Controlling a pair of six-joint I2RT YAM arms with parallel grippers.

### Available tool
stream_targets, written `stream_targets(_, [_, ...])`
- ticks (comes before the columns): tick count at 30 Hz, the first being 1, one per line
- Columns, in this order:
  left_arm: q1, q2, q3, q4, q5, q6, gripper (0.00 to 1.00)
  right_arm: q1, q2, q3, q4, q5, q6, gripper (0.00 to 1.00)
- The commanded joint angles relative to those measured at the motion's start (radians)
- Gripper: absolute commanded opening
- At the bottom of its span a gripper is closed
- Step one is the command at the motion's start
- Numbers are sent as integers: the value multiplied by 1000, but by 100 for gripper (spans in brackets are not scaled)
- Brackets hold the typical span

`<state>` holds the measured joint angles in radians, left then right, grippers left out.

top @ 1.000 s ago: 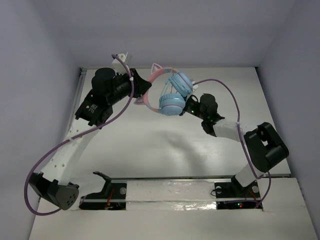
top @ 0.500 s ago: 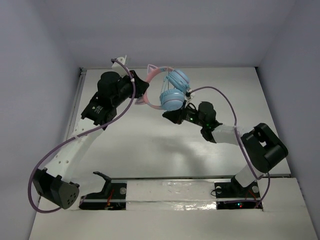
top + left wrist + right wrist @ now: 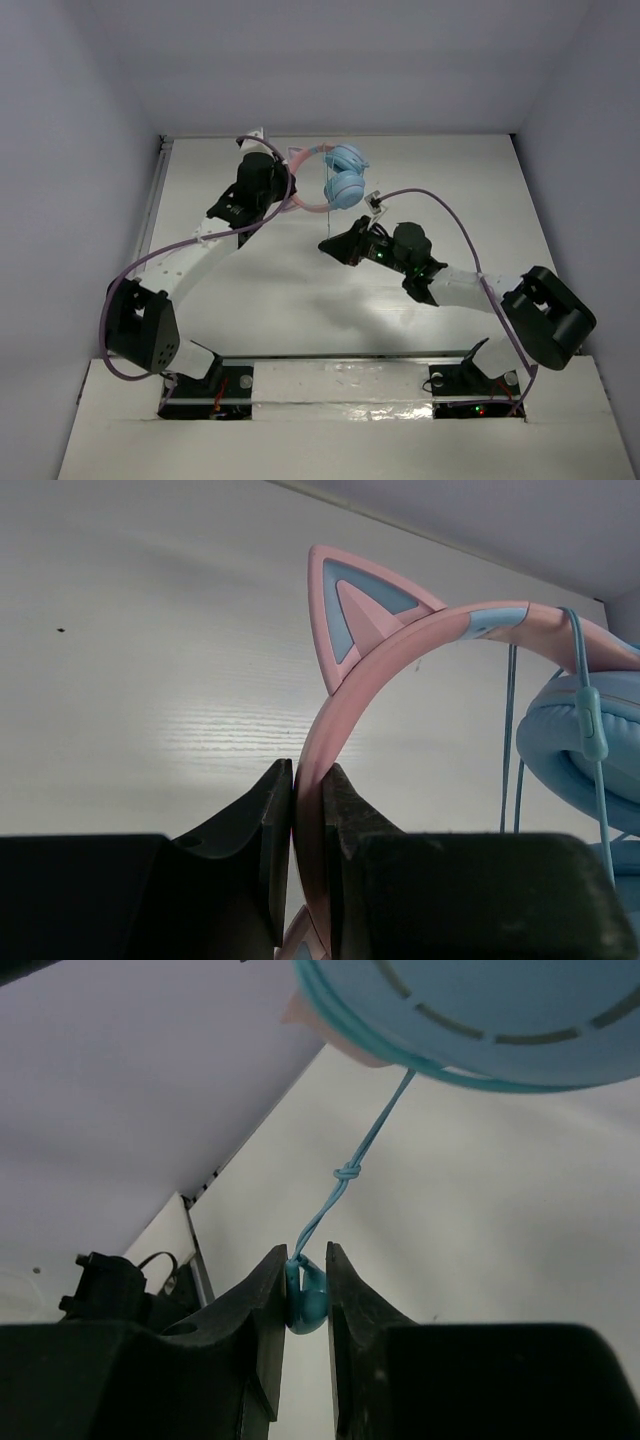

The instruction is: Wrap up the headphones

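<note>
By the far wall: headphones held, bare table nearer.
Left gripper clamps headband; right gripper pinches cable end.

White links and black joints are seen on the left arm and right arm; a purple cable is strung along each.

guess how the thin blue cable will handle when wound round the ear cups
Probably floppy: the cable only runs straight because the right gripper pulls its plug taut. Its knot suggests it kinks and tangles easily. Thin and light, it may slip off the ear cup if slackened.
</note>
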<state>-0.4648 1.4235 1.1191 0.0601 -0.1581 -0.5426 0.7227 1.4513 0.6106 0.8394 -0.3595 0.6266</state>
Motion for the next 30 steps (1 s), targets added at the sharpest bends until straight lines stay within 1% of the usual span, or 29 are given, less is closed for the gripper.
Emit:
stream_targets(1, [2,-17,-7,230,-84,-76,0,43,-5,-11,44,31,57,0])
stream_targets(3, [2,-6,-19,250,-89,-76,0,52,6,-15,85,34,82,0])
stream_targets(7, [2,6,-77,279,-107,-59,0,52,26,-28,171,34,192,0])
stream_targets(12, [-21,-5,-154,307,-129,-51,0,52,40,-5,214,68,274,0])
stream_targets(13, [-37,-5,-175,305,-138,-48,0,52,41,4,214,94,304,0])
stream_targets(15, [-61,-6,-195,311,-158,-46,0,52,50,17,242,88,327,0])
stream_targets(20, [-116,6,-238,320,-192,-43,0,52,99,72,303,109,482,0])
stream_targets(26, [-158,6,-284,325,-179,-69,0,52,120,118,262,253,547,0])
stream_targets(28, [-158,2,-298,325,-170,-80,0,52,107,130,207,325,553,0])
stream_targets(30, [-158,-5,-311,322,-164,-85,0,52,97,129,178,369,562,5])
